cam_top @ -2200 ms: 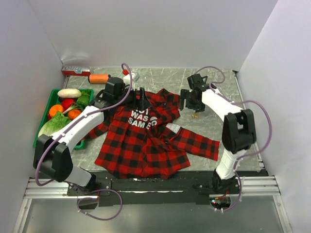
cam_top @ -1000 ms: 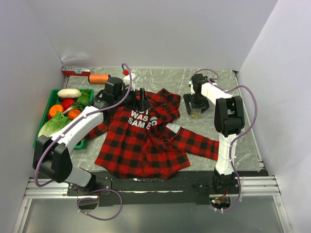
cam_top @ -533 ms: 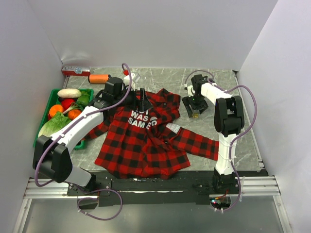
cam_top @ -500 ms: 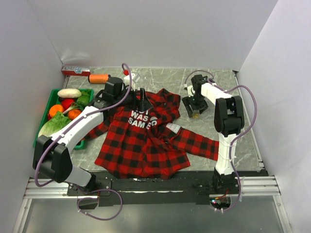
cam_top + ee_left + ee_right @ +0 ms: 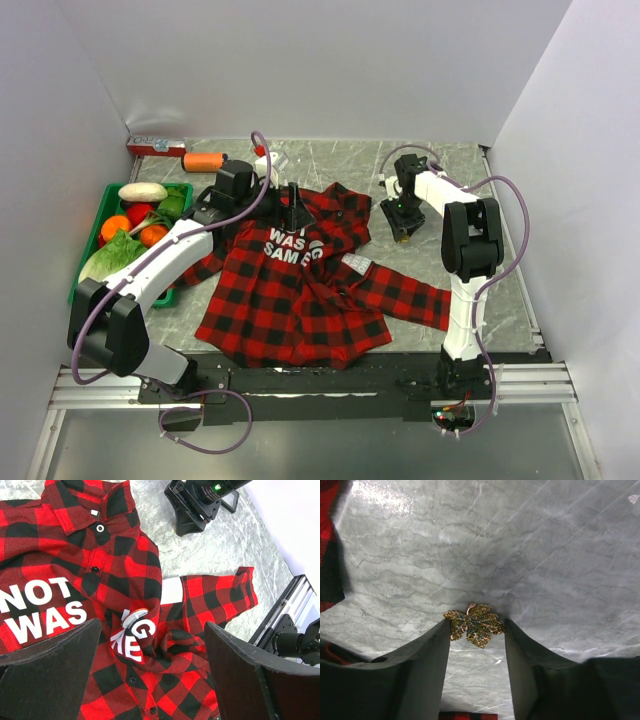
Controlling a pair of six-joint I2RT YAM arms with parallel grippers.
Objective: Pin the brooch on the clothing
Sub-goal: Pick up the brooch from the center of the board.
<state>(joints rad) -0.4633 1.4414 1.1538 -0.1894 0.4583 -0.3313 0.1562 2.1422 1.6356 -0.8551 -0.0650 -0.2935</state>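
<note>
The red-and-black plaid shirt [image 5: 290, 290] is spread flat on the marbled grey desk [image 5: 340, 165], collar toward the far wall, with white block lettering shown across the chest. One sleeve is stretched out toward the right arm's side, and the front is seen rumpled near the buttons.

The brooch [image 5: 474, 625], a small gold leaf-shaped piece with greenish flecks, is found on the bare desk just beyond the shirt's collar side, apart from the cloth. The right tool [image 5: 401, 228] is lowered to the desk there, and its dark fingers [image 5: 425, 660] are pressed against the brooch from both sides, so the brooch is pinched between them while resting on the surface.

The left tool [image 5: 293, 215] is held above the lettering with its jaws spread wide and nothing between them.

A green tray [image 5: 106, 196] of toy vegetables is placed at the left edge of the desk.
</note>
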